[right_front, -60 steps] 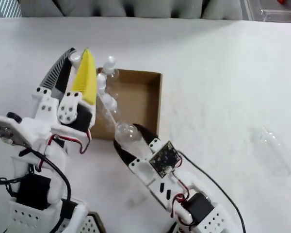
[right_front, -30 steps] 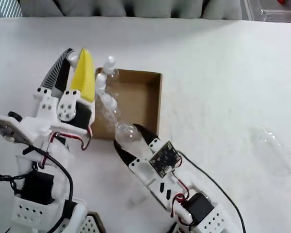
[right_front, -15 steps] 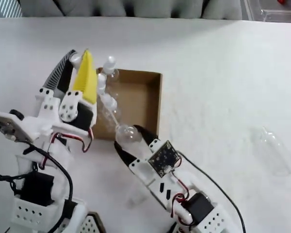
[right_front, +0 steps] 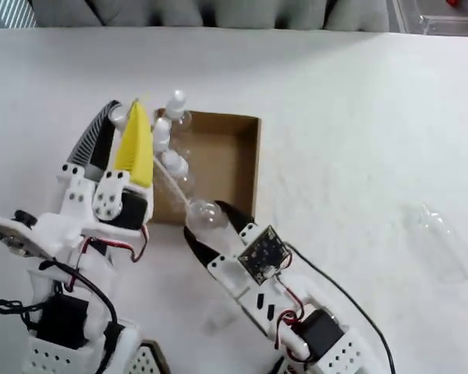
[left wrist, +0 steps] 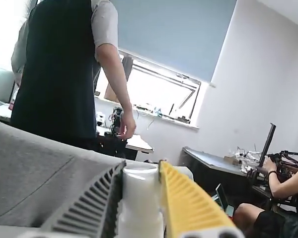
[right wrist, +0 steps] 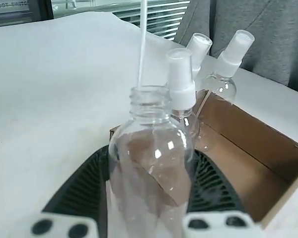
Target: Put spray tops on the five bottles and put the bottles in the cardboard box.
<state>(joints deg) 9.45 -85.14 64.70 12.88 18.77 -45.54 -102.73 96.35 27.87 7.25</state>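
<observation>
A clear, uncapped bottle [right_front: 202, 212] stands upright at the near edge of the cardboard box [right_front: 226, 167], with my right gripper [right_front: 205, 220] shut on its body. In the right wrist view the bottle [right wrist: 150, 148] fills the space between the black fingers [right wrist: 82, 186]. My left gripper [right_front: 123, 107] is shut on a white spray top [left wrist: 139, 196], raised to the left of the box. The spray top's thin dip tube [right wrist: 141, 44] slants down into the bottle's open neck. Three capped bottles [right_front: 174, 165] stand along the box's left side.
Another clear bottle [right_front: 444, 243] without a top lies on its side on the white table at the far right. A grey sofa [right_front: 218, 12] runs along the far table edge. The box's right half is bare cardboard.
My left gripper wavered slightly with the spray top and has now drawn a little back toward its base. The right gripper and its bottle have stayed in place.
</observation>
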